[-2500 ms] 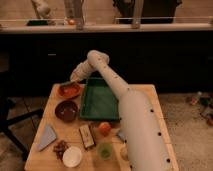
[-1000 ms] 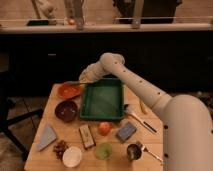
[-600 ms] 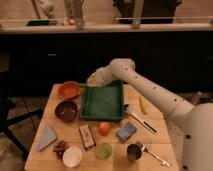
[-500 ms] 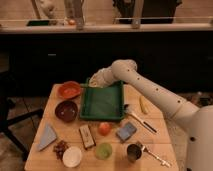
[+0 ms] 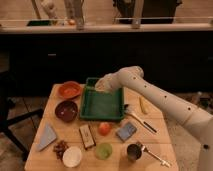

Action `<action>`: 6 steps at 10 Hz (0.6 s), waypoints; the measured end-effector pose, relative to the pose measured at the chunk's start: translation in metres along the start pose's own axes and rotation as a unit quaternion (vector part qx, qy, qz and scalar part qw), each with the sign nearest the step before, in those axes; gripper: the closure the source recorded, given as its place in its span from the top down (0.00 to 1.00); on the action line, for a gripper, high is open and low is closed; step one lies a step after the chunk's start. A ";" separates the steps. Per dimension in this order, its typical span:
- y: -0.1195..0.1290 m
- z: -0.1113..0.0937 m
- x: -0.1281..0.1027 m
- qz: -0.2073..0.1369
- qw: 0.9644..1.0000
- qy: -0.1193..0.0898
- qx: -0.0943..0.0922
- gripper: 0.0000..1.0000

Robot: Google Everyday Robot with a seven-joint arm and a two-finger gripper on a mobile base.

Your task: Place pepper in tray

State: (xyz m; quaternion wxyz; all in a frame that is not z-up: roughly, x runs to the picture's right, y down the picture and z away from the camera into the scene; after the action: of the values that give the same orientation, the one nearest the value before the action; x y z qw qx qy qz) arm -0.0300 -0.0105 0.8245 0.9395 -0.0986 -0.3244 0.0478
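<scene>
The gripper (image 5: 101, 84) has swung from the orange plate (image 5: 69, 90) to above the green tray's (image 5: 102, 106) far edge; it is shut.

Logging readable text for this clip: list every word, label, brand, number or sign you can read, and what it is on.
No text can be read anywhere.
Small box in front of the tray: any print too blurred to read.
Blue packet: no legible marking.
The gripper over the tray's far edge shows no lettering.
</scene>
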 end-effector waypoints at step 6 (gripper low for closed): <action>0.027 0.009 0.049 0.055 0.998 0.003 -0.014 0.04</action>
State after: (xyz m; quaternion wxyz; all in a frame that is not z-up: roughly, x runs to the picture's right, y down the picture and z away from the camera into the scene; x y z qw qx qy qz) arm 0.0022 0.0253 0.8553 0.9350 -0.1298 -0.3161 0.0946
